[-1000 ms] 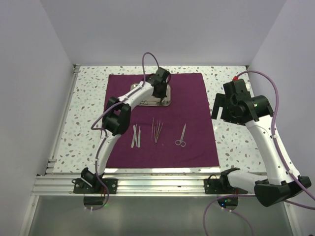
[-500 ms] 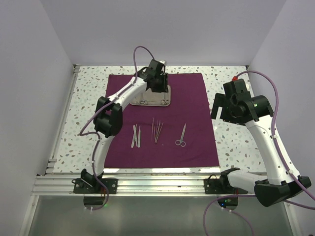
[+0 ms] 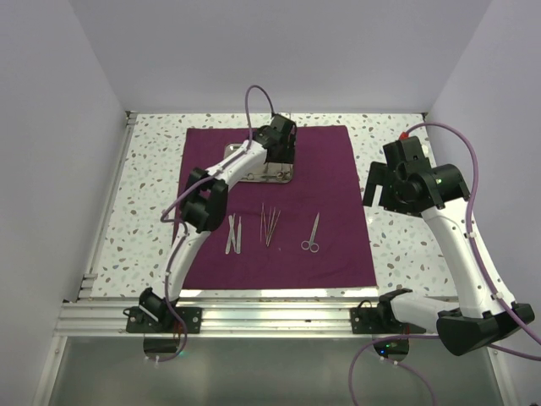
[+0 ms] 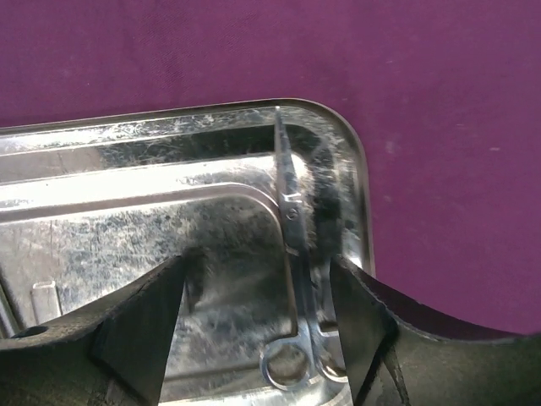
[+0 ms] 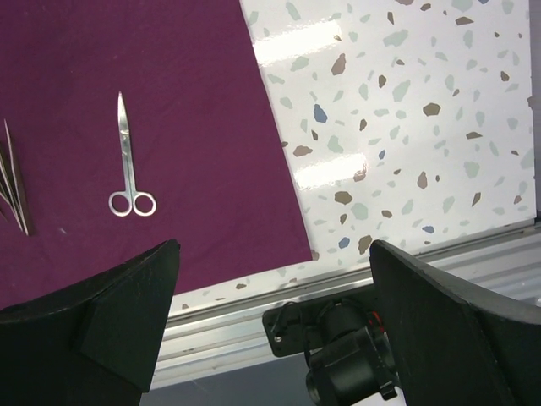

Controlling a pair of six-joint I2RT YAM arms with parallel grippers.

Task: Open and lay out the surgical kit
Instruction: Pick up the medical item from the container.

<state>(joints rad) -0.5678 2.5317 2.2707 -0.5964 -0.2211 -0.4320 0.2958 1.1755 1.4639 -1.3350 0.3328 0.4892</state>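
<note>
The surgical kit's dark purple cloth (image 3: 338, 182) lies spread flat on the table. Its shiny steel tray (image 3: 245, 172) sits at the cloth's far middle. My left gripper (image 3: 280, 154) hangs low over the tray's right end. In the left wrist view that gripper (image 4: 262, 326) is open, and ring-handled forceps (image 4: 292, 211) lie in the tray (image 4: 127, 220) between its fingers (image 4: 144, 326). Tweezers (image 3: 233, 234), thin probes (image 3: 269, 225) and a second ring-handled instrument (image 3: 311, 233) lie in a row on the cloth. My right gripper (image 3: 378, 188) is open, held high off the cloth's right edge.
Speckled terrazzo tabletop (image 5: 406, 110) surrounds the cloth (image 5: 169, 85). An aluminium rail (image 3: 270, 315) runs along the near edge with both arm bases on it. White walls close in the left, back and right sides. The right arm's base (image 5: 347, 359) shows below its jaws.
The left gripper has opened over the tray. Its wrist swung slightly back and left, then returned to the tray's right end. The right arm and the laid-out instruments have not moved.
</note>
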